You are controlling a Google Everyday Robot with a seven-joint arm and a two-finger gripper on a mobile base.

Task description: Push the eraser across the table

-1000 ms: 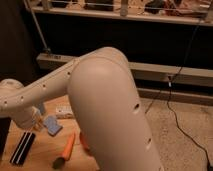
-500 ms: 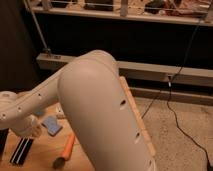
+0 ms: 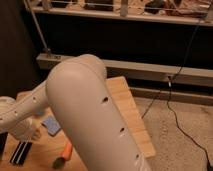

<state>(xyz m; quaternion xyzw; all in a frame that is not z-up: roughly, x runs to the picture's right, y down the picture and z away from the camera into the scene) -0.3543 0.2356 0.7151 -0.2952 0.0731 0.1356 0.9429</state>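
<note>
The eraser (image 3: 21,152), a long black block with a white stripe, lies at the front left of the light wooden table (image 3: 124,97). My white arm (image 3: 85,115) fills the middle of the view and hides much of the tabletop. It bends back to the left, where the gripper (image 3: 31,134) hangs low over the table, just above and behind the eraser's far end. I cannot tell whether it touches the eraser.
A blue pad (image 3: 51,125) lies just right of the gripper. An orange carrot (image 3: 63,155) lies right of the eraser. The table's right edge drops to a speckled floor with a black cable (image 3: 172,107). A metal rail (image 3: 150,67) runs behind.
The arm has swung left and its elbow has moved toward the camera. The gripper end has dropped lower toward the eraser's far end. The eraser, pad and carrot look unmoved.
</note>
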